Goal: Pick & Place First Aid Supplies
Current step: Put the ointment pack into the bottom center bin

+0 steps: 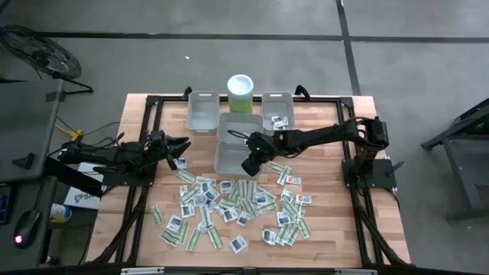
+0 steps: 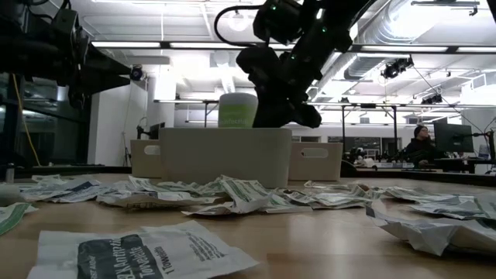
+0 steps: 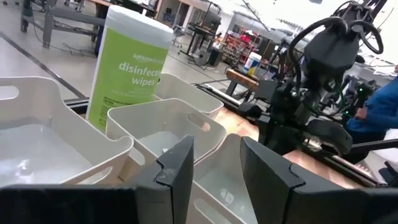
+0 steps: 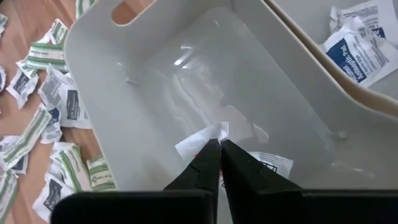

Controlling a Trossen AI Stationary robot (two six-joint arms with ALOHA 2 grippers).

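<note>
Many first aid supplies (image 1: 229,208), green-white strips and white printed squares, lie scattered on the near half of the wooden table. My right gripper (image 4: 219,144) hangs slanted down over the nearest grey bin, shut on one small white packet (image 4: 200,138). A few packets (image 1: 279,121) lie in the far right bin (image 1: 277,107). My left gripper (image 3: 214,168) waits at the table's left, level and open, with nothing between its fingers. My right gripper pinches the white packet's edge (image 4: 210,134) between its two fingertips, coming slanting down from above. Part of the packet shows on each side of the fingers, inside the bin's opening. Whether it touches the bin's floor I cannot tell.
A tall green wipes canister (image 1: 241,93) stands at the far edge between the far left bin (image 1: 202,111) and the far right bin. The four bins stand close together. Black frame rails run along the table's sides. A person sits in the room beyond.
</note>
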